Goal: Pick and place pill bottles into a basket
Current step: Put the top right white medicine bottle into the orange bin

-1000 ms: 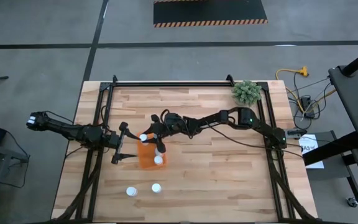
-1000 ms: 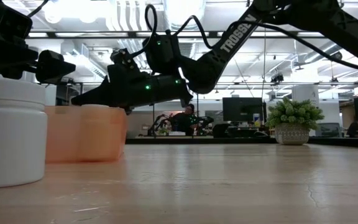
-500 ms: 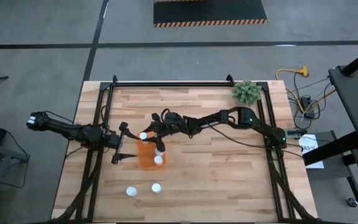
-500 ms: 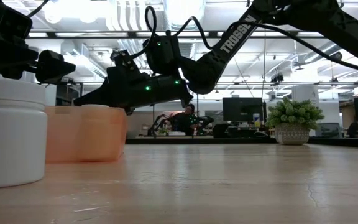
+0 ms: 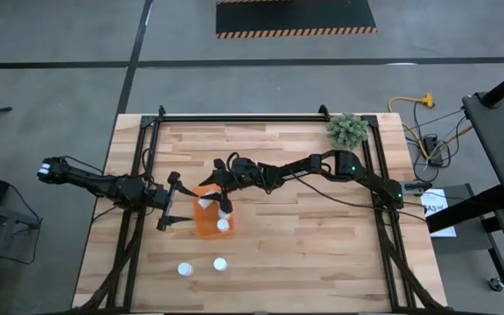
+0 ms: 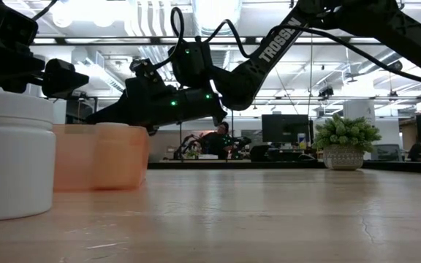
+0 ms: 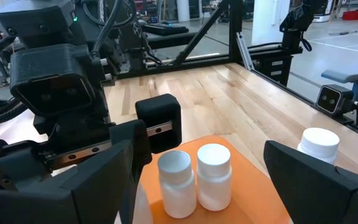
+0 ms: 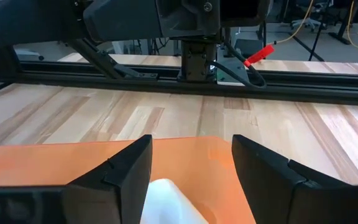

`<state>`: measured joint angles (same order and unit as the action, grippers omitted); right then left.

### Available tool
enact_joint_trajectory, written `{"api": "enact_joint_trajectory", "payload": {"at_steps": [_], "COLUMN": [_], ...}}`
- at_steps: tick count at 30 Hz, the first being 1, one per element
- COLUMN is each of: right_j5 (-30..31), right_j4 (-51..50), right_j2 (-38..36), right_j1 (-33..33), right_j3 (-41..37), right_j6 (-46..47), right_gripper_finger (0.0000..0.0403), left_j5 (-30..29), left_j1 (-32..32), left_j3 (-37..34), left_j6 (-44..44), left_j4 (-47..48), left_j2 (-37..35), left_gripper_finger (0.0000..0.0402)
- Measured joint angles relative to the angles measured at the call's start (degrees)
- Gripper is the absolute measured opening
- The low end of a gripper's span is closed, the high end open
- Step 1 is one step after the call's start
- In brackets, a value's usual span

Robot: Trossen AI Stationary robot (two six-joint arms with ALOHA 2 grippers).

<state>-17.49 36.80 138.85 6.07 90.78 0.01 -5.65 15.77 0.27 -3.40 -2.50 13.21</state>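
**Light, stiff bottles: I am gripping them across the body, under the cap**

I am watching the surface (image 5: pixel 304 245), then the orange basket (image 5: pixel 206 222), holding 3 bottles (image 5: pixel 223 225); 2 bottles (image 5: pixel 220 263) are standing loose nearby. My right pincer (image 5: pixel 216 194) is hanging spread over the basket, grasping nothing. My left pincer (image 5: pixel 166 213) is waiting beside it, released.

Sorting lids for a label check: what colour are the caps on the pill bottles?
White, on every small round pill bottle; clearest in the left wrist view.
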Motion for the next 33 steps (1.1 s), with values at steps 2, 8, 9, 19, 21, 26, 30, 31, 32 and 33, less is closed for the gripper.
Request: {"api": "enact_joint_trajectory", "payload": {"at_steps": [2, 8, 9, 19, 21, 26, 30, 31, 32, 33], "right_j5": [0.1, 0.1, 0.0, -1.0, -1.1, -1.0, -1.0, -1.0, -0.9, -0.7], "right_j4": [0.0, 0.0, 0.0, -6.5, -12.5, -28.7, -37.6, -39.8, -42.2, -44.8], "right_j2": [0.0, 0.0, 0.0, -0.3, -0.5, -0.5, -0.5, -0.5, -0.5, -0.5], "right_j1": [0.0, 0.0, 0.0, -0.1, -0.2, -0.8, -1.7, -1.8, -1.9, -2.0], "right_j3": [0.0, 0.0, 0.0, 1.4, 3.8, 11.6, 17.5, 18.8, 20.0, 21.2], "right_j6": [0.0, -0.2, -0.2, -0.7, -2.8, -8.6, -12.7, -13.9, -15.1, -16.4], "right_gripper_finger": [0.0214, 0.0215, 0.0215, 0.0215, 0.0215, 0.0215, 0.0215, 0.0215, 0.0215, 0.0215], "left_j5": [0.0, 0.0, 0.0, 0.0, 0.0, 0.0, 0.0, 0.0, 0.0, 0.0], "left_j1": [0.0, 0.0, 0.0, 0.0, 0.0, 0.0, 0.0, 0.0, 0.0, 0.0], "left_j3": [0.0, 0.0, 0.0, 0.0, 0.0, 0.0, 0.0, 0.0, 0.0, 0.0], "left_j6": [0.0, 0.0, 0.0, 0.0, 0.0, 0.0, 0.0, 0.0, 0.0, 0.0], "left_j4": [0.0, 0.0, 0.0, 0.0, 0.0, 0.0, 0.0, 0.0, 0.0, 0.0], "left_j2": [0.0, 0.0, 0.0, 0.0, 0.0, 0.0, 0.0, 0.0, 0.0, 0.0], "left_gripper_finger": [0.0345, 0.0345, 0.0345, 0.0345, 0.0345, 0.0345, 0.0345, 0.0345, 0.0345, 0.0345]}}
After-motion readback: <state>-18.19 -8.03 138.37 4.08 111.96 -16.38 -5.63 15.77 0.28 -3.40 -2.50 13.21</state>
